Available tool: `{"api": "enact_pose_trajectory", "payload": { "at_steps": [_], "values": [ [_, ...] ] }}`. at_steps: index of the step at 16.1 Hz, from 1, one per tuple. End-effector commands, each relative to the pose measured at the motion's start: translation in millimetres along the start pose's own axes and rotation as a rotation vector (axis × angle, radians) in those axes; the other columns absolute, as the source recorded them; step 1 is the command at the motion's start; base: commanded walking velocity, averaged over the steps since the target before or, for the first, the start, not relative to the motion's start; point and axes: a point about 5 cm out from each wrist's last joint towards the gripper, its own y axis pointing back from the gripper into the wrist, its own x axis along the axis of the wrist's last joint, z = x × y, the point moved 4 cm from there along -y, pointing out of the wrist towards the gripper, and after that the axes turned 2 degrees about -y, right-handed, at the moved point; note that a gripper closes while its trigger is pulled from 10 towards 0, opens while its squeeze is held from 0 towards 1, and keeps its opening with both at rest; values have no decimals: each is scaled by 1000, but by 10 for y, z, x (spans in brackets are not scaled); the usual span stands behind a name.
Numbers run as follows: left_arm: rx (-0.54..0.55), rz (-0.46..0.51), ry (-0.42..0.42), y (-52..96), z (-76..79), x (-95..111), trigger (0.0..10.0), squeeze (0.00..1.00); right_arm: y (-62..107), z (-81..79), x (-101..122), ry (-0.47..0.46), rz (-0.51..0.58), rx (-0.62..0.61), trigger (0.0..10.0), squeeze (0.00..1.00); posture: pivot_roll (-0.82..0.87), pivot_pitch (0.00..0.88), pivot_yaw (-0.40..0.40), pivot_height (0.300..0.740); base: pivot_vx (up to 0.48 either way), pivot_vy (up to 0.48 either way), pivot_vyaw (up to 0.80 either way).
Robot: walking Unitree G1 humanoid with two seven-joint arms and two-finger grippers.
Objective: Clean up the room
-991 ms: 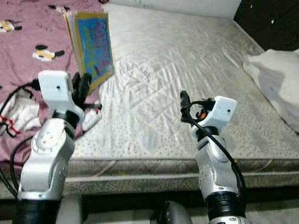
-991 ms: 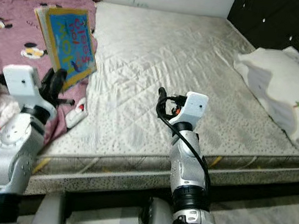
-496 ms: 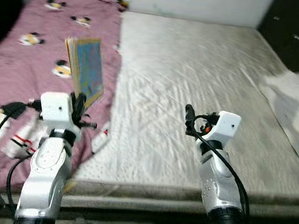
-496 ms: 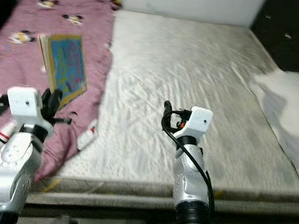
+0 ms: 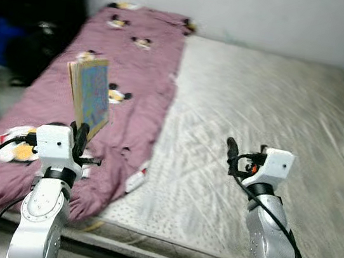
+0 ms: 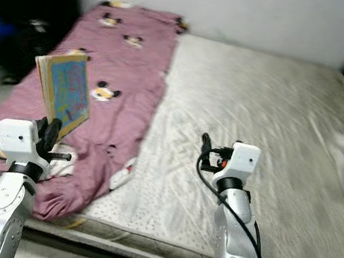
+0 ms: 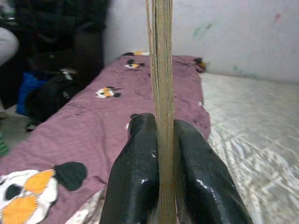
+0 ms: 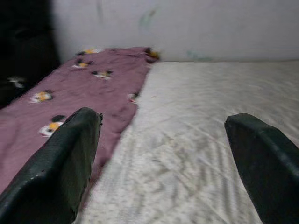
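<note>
Grip first: your left gripper [image 7: 159,186] is clamped on the lower edge of the picture book [image 5: 91,94], and in the left wrist view both black fingers [image 7: 135,177] press flat against the stacked pages. The book stands upright above that claw, long axis near vertical, leaning a little toward 11 o'clock, with its blue cover turned toward 3 o'clock and the spine side away from you. It hangs in the air over the near edge of the purple cartoon blanket [image 5: 136,66], touching nothing but the fingers.

At 2 o'clock your right gripper [image 8: 168,154] is spread wide and carries nothing, held over the bare grey mattress [image 5: 276,118].

Beyond the blanket, at 10 o'clock, lies a dark, blurred pile of bags [image 5: 30,45] on the floor; you cannot tell what else is there.

The left arm already has the book, so any put-down likely falls to it. Expect the tall cover to sway if you swing fast.
</note>
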Motion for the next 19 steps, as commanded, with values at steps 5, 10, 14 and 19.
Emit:
{"api": "enact_pose_trajectory", "payload": {
  "at_steps": [5,10,14,19],
  "values": [
    [-62,41,15,-10,194,129,10000,0,77,82,-22,18,-31,-43,10000,0,22,4,-11,740,0,0,0],
    [-78,38,12,-27,243,130,10000,0,13,80,49,36,-22,-40,10000,0,23,4,-21,740,0,-49,-640],
    [-76,38,17,-20,248,131,10000,0,-7,54,54,48,-25,-27,10000,0,25,7,-32,740,0,-282,0],
    [-78,35,26,-22,273,121,10000,0,-13,53,62,58,-26,-23,10000,0,13,12,-36,740,0,-310,0]
  ]
}}
